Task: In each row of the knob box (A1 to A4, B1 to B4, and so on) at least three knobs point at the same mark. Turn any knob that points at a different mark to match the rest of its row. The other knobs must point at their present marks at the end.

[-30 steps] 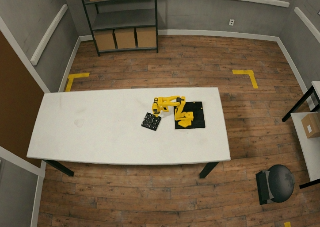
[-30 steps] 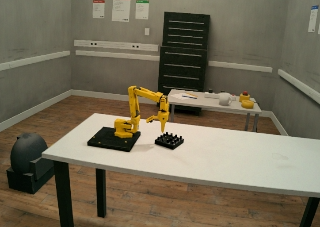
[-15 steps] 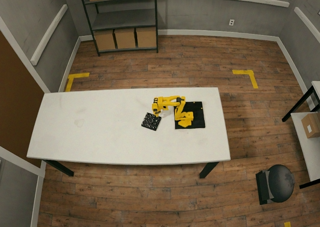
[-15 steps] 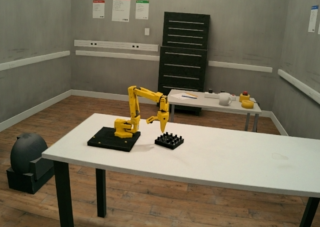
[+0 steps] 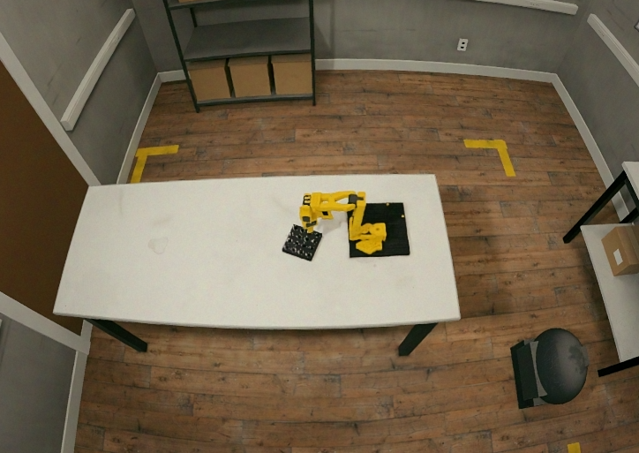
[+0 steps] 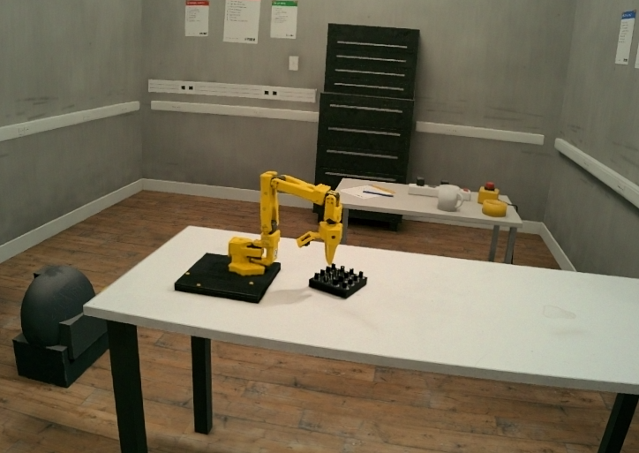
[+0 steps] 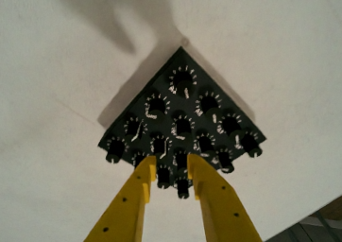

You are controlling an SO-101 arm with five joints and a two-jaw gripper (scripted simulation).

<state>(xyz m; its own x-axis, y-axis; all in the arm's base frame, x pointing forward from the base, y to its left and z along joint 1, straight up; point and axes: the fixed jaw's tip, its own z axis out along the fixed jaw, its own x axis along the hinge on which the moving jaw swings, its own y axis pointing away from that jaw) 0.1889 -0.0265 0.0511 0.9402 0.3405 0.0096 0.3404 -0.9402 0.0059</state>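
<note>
The gripper (image 7: 170, 166) hangs over the knob box (image 7: 142, 108), above one corner. Its jaws stand nearly closed, apparently empty, with small knobs (image 7: 181, 185) showing between them.

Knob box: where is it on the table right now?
In the top view the knob box sits near the middle of the white table, just left of the arm's black base plate, with the gripper directly over its upper edge.
</note>
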